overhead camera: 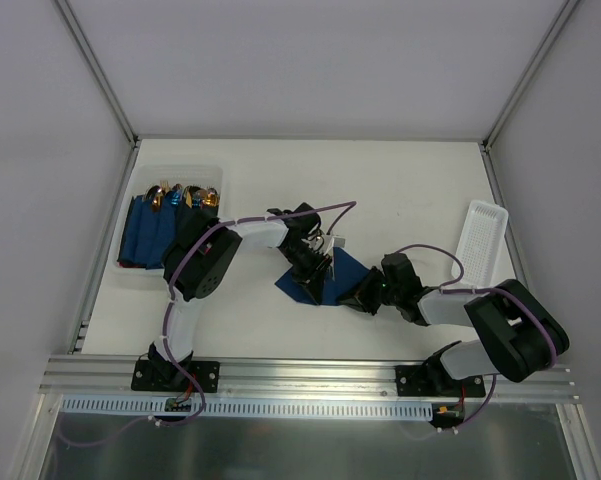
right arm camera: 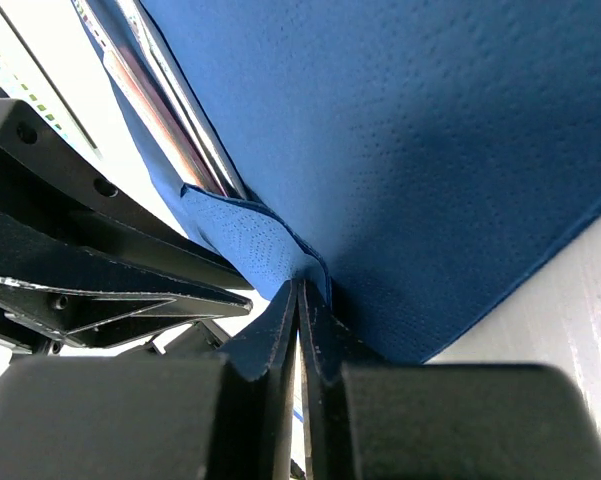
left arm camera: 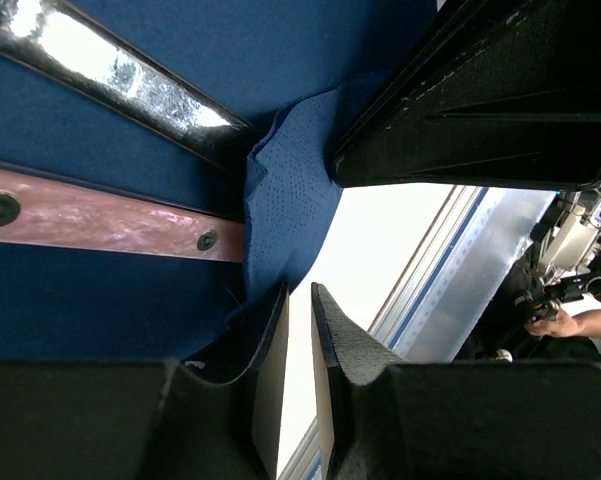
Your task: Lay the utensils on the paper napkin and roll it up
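The dark navy paper napkin (overhead camera: 330,285) lies mid-table with the silver-grey utensils (overhead camera: 330,243) on it. In the left wrist view a shiny silver piece (left arm camera: 110,70) and a pinkish riveted handle (left arm camera: 100,215) lie across the napkin (left arm camera: 280,60). My left gripper (overhead camera: 318,262) is low over the napkin; its jaws (left arm camera: 298,300) stand a narrow gap apart with only white table between them, beside a lifted napkin edge (left arm camera: 285,190). My right gripper (overhead camera: 368,295) is shut on a folded-up napkin corner (right arm camera: 245,240) at its fingertips (right arm camera: 299,290). The utensils (right arm camera: 150,80) lie beyond that fold.
A white bin (overhead camera: 130,270) at the left holds several dark blue bundles with copper-gold tips (overhead camera: 170,215). A white perforated tray (overhead camera: 480,240) leans at the right. The metal rail (overhead camera: 310,375) runs along the near edge. The right finger (left arm camera: 480,100) is close to my left jaws.
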### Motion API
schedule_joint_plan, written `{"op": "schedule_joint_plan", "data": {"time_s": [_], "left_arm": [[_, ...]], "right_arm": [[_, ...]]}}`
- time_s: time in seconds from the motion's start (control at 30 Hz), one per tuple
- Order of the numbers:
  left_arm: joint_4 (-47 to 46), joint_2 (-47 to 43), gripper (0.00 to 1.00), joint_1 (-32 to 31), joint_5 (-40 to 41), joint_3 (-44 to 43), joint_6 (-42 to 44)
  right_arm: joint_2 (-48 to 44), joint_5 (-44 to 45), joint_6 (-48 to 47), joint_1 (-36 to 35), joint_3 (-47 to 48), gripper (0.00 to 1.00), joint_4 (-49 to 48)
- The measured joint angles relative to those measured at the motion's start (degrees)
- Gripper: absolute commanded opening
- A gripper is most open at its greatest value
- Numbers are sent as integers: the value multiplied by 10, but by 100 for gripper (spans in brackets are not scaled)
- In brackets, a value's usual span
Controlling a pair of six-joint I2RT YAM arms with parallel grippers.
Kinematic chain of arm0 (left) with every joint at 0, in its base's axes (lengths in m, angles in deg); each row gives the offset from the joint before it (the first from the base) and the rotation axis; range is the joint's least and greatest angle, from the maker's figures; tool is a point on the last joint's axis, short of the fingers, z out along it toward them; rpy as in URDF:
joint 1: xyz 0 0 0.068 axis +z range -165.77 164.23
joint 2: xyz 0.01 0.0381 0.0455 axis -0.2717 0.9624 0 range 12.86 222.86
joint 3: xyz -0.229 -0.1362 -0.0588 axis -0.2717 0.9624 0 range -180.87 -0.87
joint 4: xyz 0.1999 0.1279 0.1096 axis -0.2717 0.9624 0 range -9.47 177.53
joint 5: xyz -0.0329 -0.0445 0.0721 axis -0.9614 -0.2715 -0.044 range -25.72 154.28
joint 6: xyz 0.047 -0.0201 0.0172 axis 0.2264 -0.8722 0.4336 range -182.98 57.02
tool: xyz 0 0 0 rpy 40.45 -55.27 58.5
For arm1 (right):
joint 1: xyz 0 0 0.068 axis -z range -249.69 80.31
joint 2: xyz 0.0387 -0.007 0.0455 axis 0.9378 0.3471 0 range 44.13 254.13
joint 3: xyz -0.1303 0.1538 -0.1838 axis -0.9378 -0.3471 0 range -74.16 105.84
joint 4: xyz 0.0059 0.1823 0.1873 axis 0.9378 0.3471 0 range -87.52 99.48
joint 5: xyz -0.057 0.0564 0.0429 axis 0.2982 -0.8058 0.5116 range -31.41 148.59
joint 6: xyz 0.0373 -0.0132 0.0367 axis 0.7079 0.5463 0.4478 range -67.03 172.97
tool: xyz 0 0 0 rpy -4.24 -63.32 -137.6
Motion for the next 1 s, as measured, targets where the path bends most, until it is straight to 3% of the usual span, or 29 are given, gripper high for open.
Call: {"op": "schedule_joint_plan", "data": {"time_s": [0.63, 1.0], "left_arm": [[1, -14, 16, 50, -21, 48, 0], [5, -79, 16, 49, -20, 49, 4]], "right_arm": [[0, 0, 0, 0, 0, 5, 0], [0, 0, -1, 0, 0, 5, 0]]}}
